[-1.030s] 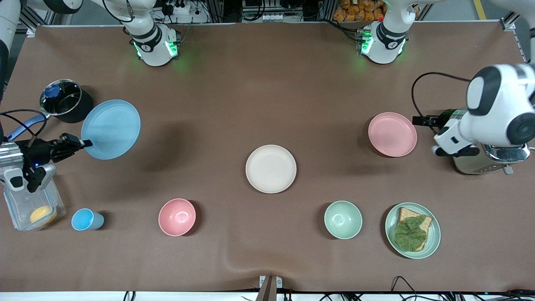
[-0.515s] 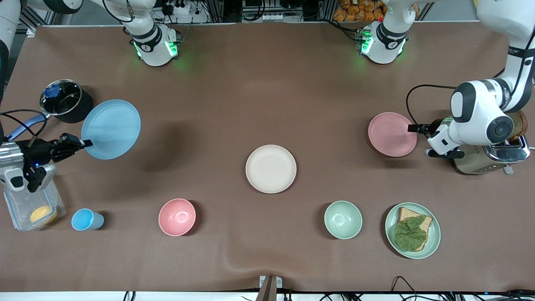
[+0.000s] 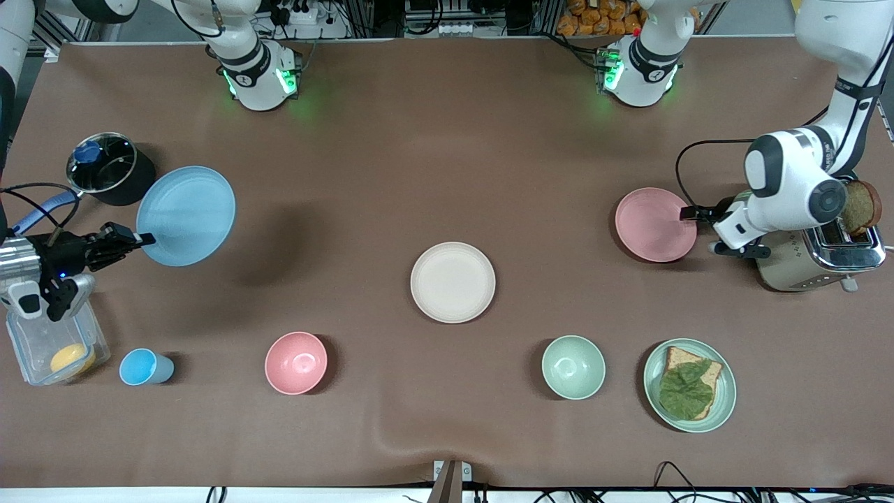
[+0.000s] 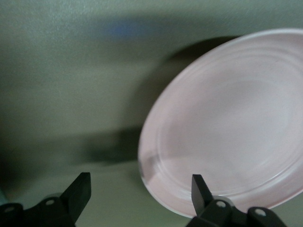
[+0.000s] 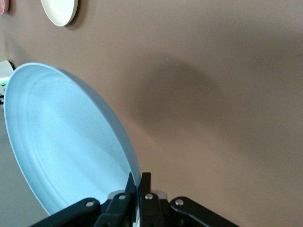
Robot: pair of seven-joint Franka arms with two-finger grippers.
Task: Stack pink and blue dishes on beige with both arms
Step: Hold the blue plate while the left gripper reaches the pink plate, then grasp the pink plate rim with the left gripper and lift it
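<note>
The beige plate [image 3: 452, 282] lies flat at the table's middle, also seen small in the right wrist view [image 5: 59, 11]. My right gripper [image 3: 143, 239] is shut on the rim of the blue plate [image 3: 186, 215], which it holds tilted in the air next to the black pot; its fingers pinch the rim [image 5: 140, 182]. The pink plate [image 3: 655, 224] lies on the table toward the left arm's end. My left gripper [image 3: 687, 214] is open at that plate's edge, and the rim of the pink plate [image 4: 227, 123] sits between its spread fingertips [image 4: 142, 189].
A black pot [image 3: 110, 168] with a glass lid, a clear box [image 3: 56, 346], a blue cup [image 3: 144, 367] and a pink bowl [image 3: 296, 362] lie toward the right arm's end. A green bowl [image 3: 573, 367], a green plate with a sandwich [image 3: 689, 384] and a toaster [image 3: 817, 255] stand toward the left arm's end.
The left arm has swung down and in toward the pink plate, bringing its open gripper to the plate's edge. The right arm and the blue plate have not moved.
</note>
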